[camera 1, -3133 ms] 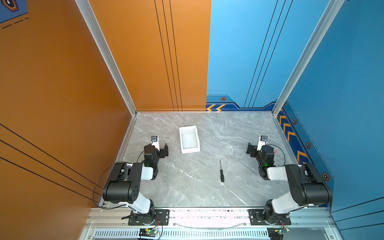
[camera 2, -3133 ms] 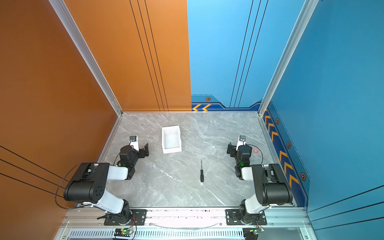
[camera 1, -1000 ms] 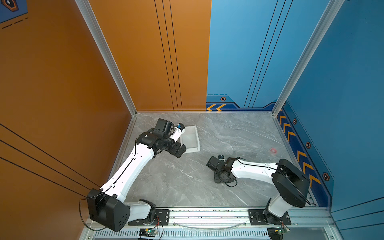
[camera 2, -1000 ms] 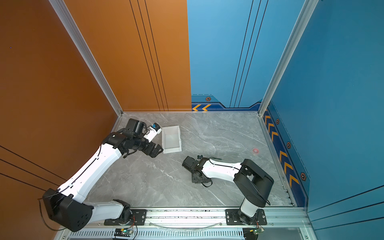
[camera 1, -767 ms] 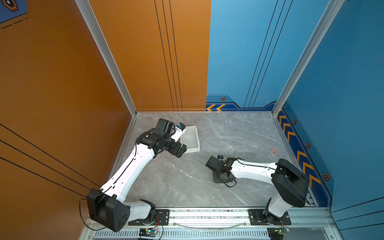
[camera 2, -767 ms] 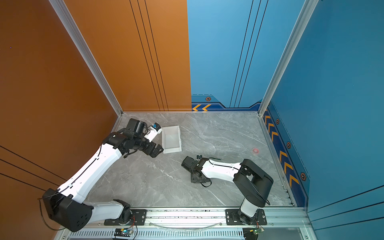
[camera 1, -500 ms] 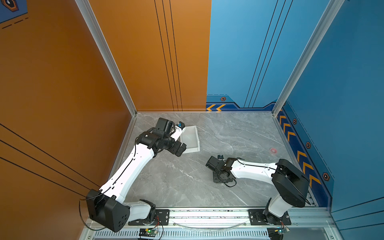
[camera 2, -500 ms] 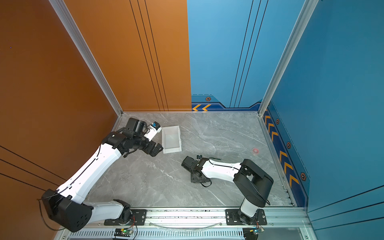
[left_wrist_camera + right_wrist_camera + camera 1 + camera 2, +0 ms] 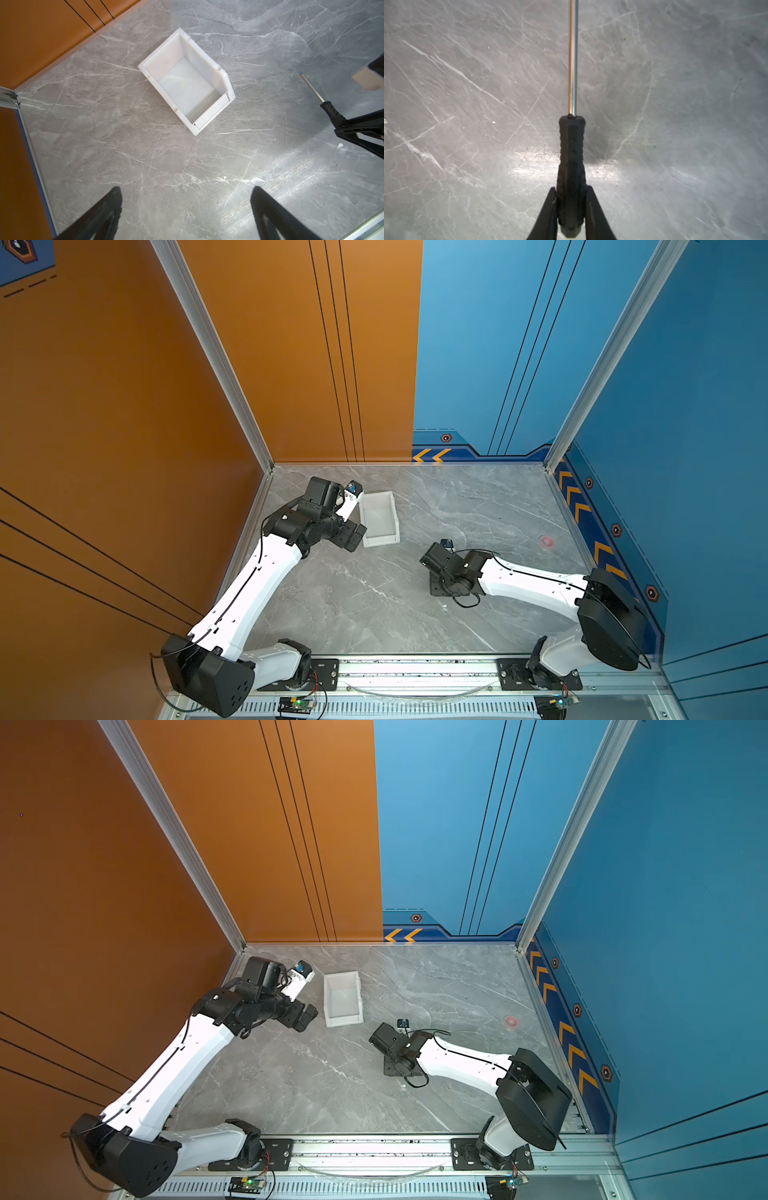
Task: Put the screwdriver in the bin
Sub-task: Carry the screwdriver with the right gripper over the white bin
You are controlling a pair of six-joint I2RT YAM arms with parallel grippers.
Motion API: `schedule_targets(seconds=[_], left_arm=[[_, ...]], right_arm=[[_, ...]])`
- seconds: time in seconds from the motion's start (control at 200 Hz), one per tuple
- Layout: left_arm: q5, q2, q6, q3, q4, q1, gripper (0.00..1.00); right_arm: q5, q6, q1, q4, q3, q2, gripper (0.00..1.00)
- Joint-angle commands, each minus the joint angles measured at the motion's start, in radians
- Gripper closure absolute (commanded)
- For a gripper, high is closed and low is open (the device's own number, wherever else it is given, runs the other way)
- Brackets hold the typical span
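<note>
The screwdriver (image 9: 572, 155), with a black ribbed handle and a thin metal shaft, points away from my right gripper (image 9: 571, 188), which is shut on the rear of the handle, low over the grey table. From the left wrist view the screwdriver (image 9: 328, 110) shows held in those fingers (image 9: 353, 124). In both top views the right wrist hides it. The bin (image 9: 381, 540) (image 9: 344, 1020) (image 9: 164, 60) is a white open box, empty, at the back left. My left gripper (image 9: 186, 189) (image 9: 353, 537) hangs open beside the bin's near left corner, holding nothing.
A small red mark (image 9: 546, 541) lies on the table at the right. The orange wall (image 9: 166, 448) stands close behind the left arm, and blue walls close the back and right. The metal base rail (image 9: 415, 668) runs along the front edge.
Three seconds ago both arms were folded at the sides and the screwdriver lay free. Within the last second the right jaws closed on its handle; the left gripper shifted slightly by the bin.
</note>
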Motion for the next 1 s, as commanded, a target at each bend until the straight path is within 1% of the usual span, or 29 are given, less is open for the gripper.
schedule_targets(seconds=[0.0,0.08,0.165,0.32,0.45,0.551,0.686,0.951,0.996], left_arm=[[-0.019,-0.02,-0.031,-0.029,-0.022,0.021,0.02],[0.027,-0.023,-0.069,-0.037,-0.02,0.048,0.02],[0.065,-0.025,-0.085,-0.038,-0.021,0.063,0.02],[0.019,-0.018,-0.097,0.007,-0.024,0.07,0.02],[0.045,-0.005,-0.136,0.03,-0.023,0.106,0.02],[0.031,-0.008,-0.147,0.042,-0.023,0.137,0.02],[-0.007,-0.027,-0.134,0.055,-0.022,0.164,0.02],[-0.003,-0.061,-0.127,0.054,-0.025,0.188,0.02],[-0.001,-0.062,-0.125,0.053,-0.024,0.192,0.02]], right_arm=[[0.009,-0.049,-0.034,-0.003,0.051,-0.034,0.88],[-0.02,-0.081,-0.061,-0.027,0.1,-0.03,0.88],[-0.015,-0.115,-0.076,-0.064,0.167,-0.012,0.88],[-0.024,-0.147,-0.088,-0.097,0.303,0.059,0.87],[-0.035,-0.18,-0.081,-0.117,0.426,0.155,0.86],[-0.035,-0.209,-0.072,-0.136,0.532,0.235,0.85],[-0.052,-0.24,-0.068,-0.155,0.659,0.331,0.85],[-0.091,-0.281,-0.068,-0.161,0.832,0.479,0.85],[-0.094,-0.286,-0.066,-0.162,0.881,0.499,0.85]])
